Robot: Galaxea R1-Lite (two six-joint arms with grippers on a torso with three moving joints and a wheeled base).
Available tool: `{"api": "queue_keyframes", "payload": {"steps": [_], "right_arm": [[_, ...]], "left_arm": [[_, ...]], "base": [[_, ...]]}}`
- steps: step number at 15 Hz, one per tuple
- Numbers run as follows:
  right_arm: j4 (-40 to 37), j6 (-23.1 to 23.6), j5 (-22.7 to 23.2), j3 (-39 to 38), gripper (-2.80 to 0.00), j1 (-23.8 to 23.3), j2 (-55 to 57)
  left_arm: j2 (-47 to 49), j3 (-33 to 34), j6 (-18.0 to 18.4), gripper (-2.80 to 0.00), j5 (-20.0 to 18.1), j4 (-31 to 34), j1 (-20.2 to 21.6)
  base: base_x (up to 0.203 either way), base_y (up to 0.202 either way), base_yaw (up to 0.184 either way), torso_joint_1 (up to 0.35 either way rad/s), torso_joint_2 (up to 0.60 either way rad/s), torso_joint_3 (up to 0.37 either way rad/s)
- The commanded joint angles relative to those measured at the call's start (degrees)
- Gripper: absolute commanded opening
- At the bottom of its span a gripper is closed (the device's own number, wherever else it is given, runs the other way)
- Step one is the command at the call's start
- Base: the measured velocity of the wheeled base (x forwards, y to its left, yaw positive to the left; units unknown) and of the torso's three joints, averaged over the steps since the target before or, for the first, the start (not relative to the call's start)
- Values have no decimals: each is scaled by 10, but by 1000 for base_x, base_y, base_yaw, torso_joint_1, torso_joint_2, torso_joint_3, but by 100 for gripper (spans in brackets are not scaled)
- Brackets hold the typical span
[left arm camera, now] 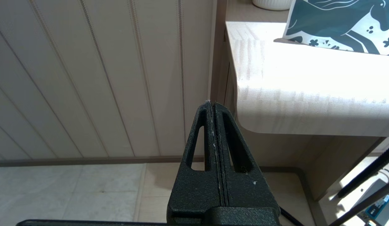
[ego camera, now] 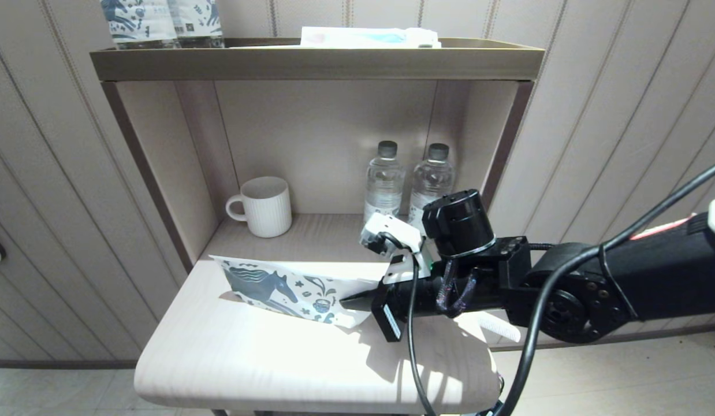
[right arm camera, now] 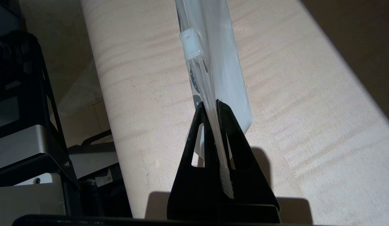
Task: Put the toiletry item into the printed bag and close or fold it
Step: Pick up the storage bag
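The printed bag [ego camera: 276, 289] stands on its long edge on the pale wooden table [ego camera: 248, 370], horse print facing me. My right gripper [ego camera: 349, 301] is shut on the right end of its clear top strip. The right wrist view shows the strip [right arm camera: 210, 94] pinched between the black fingers of that gripper [right arm camera: 212, 105], with a small white slider [right arm camera: 190, 44] further along it. The toiletry item, a white comb [ego camera: 501, 327], lies on the table under my right arm, mostly hidden. My left gripper [left arm camera: 212, 103] is shut and empty, low beside the table's left front corner. The bag [left arm camera: 339, 22] is far from it.
In the open shelf behind the table are a white ribbed mug [ego camera: 265, 206] and two water bottles [ego camera: 384, 179] [ego camera: 429, 182]. On top of the shelf are horse-printed bottles [ego camera: 161, 20] and a flat white-and-blue packet [ego camera: 369, 37]. Panelled walls close both sides.
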State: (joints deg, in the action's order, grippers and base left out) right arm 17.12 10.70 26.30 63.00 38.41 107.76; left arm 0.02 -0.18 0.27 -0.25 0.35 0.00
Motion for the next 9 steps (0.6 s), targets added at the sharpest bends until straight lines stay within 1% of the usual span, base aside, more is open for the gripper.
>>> {"api": "queue_keyframes", "payload": {"steps": [1,4,6,7,8,9], "right_arm": [[1,-1,2,-1,-280,0,1],[-1,-4,1,-4,-280,0,-21],[-6,-8,-2,-7,-280,-1,-71],[-11,-14,-6,-9,-280,-1,-102],[-25,-18,-13,-8,-280,-1,-130],[-57,-21,-20,-4,-280,0,-161]], "left_arm": [[0,0,0,-280,0,0,0],[1,0,1,-280,1,2,0],[0,-7,5,-280,5,13,0],[3,-25,14,-280,3,25,0],[12,-58,16,-280,-2,44,0],[32,-107,18,-280,-15,67,0]], "base": [[0,0,0,0,0,0],[0,0,0,0,0,0],[0,0,0,0,0,0],[0,0,0,0,0,0],[0,0,0,0,0,0],[0,0,0,0,0,0]]}}
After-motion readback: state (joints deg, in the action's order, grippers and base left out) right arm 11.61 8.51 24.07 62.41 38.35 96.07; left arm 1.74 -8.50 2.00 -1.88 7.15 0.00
